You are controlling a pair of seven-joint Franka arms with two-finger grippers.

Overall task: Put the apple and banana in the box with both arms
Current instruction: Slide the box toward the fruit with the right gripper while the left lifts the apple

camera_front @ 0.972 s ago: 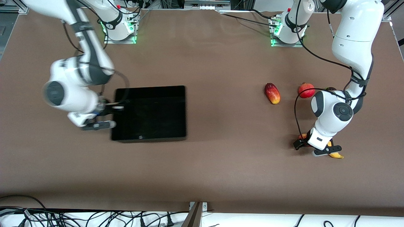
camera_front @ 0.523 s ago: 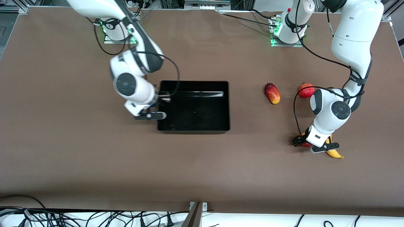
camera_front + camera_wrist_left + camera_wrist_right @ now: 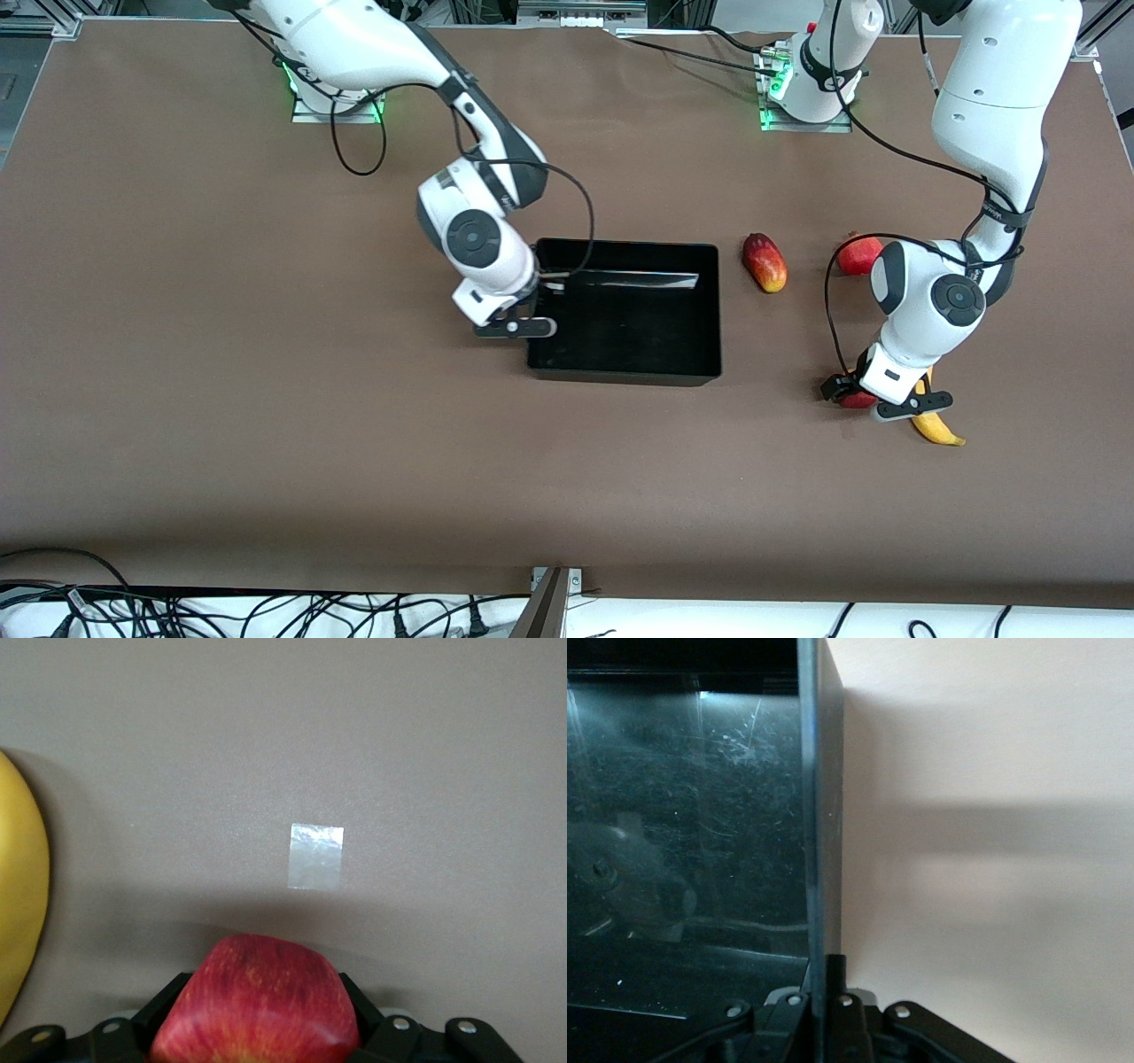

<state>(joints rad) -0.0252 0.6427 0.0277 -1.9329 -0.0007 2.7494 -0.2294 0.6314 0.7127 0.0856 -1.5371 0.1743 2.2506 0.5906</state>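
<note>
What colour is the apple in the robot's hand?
Red with faint yellowish streaks. The apple shows best in the left wrist view, between the left gripper fingers.

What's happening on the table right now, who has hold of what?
The right end effector is shut on the wall of the box at the end toward the right arm. The left end effector is down around the apple, with the banana lying beside it. Whether the apple is firmly gripped isn't clear. Both fruits are still outside the box. A mango-like fruit and a round red fruit lie between.
</note>
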